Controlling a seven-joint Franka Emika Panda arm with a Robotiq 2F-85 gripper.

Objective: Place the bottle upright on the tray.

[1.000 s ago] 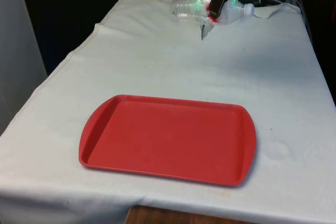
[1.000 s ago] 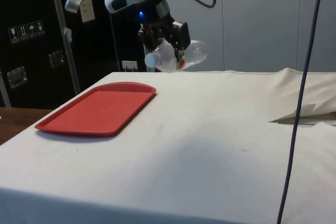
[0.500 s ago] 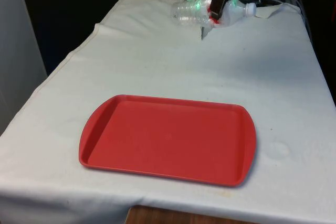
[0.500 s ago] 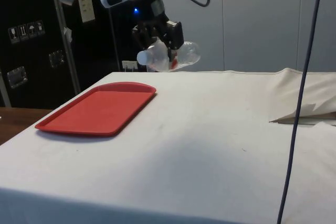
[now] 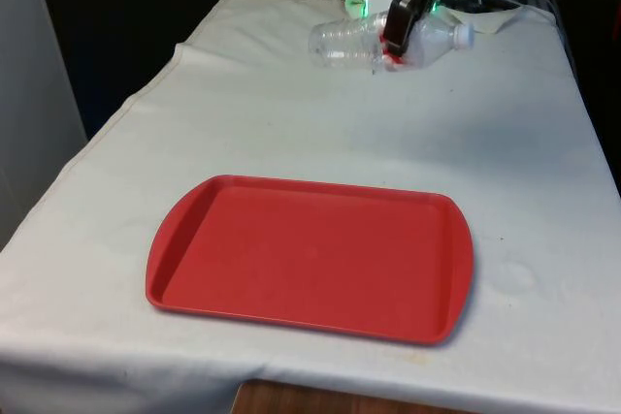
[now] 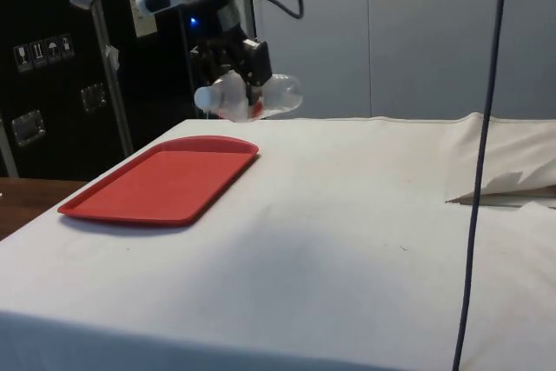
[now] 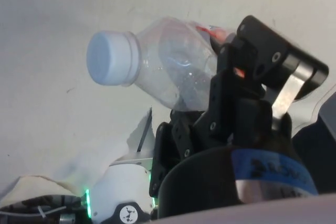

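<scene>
The black two-finger pincer has moved toward the flat red plastic tray. It is clamped on the clear plastic bottle with a white cap, held sideways above the white cloth.

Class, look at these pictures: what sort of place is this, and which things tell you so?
Probably a robot lab or test room. A gripper carries a clear bottle above a cloth-covered table with one red tray, and cables hang down.

front across table, side oblique, wrist close
</scene>
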